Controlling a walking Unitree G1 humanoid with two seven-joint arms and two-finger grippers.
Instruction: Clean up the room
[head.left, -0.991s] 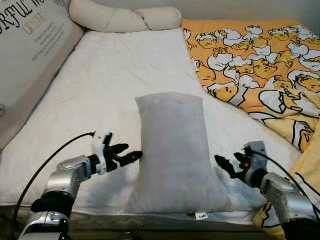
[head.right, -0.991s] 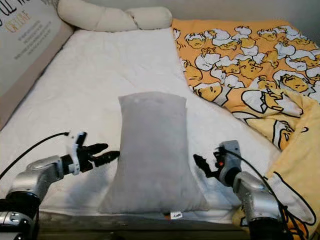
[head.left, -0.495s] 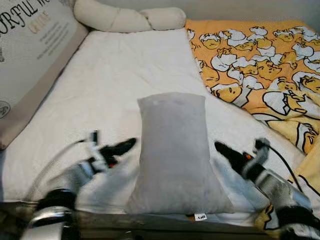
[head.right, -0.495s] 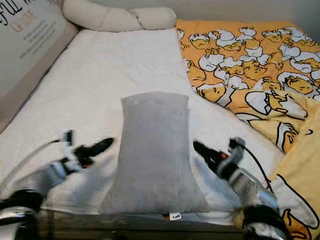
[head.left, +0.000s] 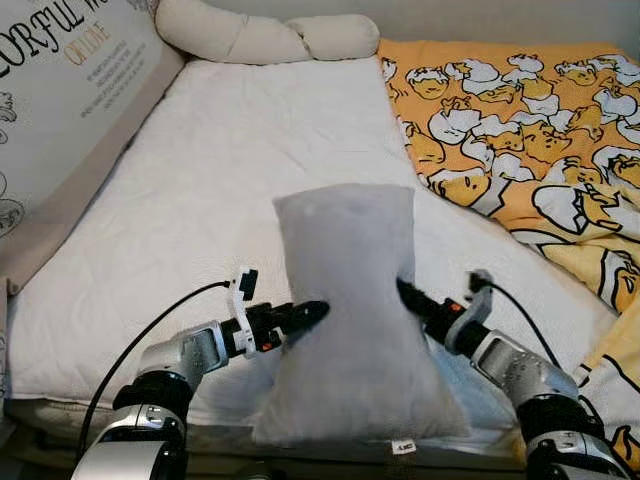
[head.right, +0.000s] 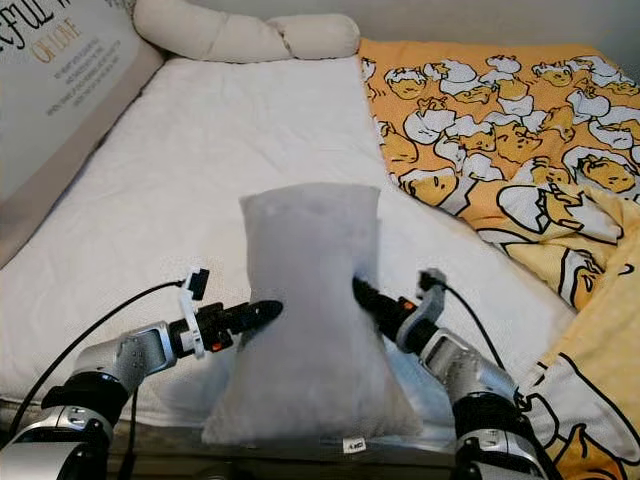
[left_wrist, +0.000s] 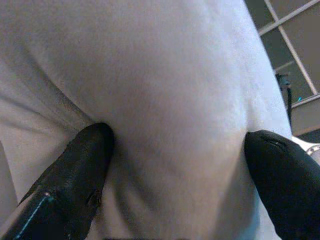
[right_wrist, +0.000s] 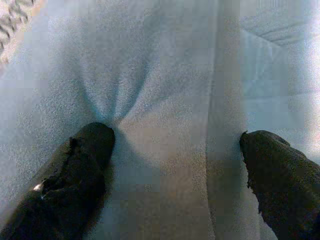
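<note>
White mattress (head.left: 200, 190) was seen w/ grey pillow (head.left: 350, 300) lying at its near edge, approx. mid-width. Left gripper (head.left: 305, 312) and right gripper (head.left: 410, 296) were pressed into opposite sides, fingers spread, fabric dented betw. them. Risk judged: soft filling could squash and slip out if lifted by side pressure alone; orange duvet (head.left: 520, 120) near right edge could be snagged.

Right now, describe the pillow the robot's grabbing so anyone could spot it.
On the white bed, near its front edge, lies a plain grey pillow, pressed between the left gripper and right gripper. Unlike the cream bolster and orange patterned blanket, it's grey and unpatterned.
</note>
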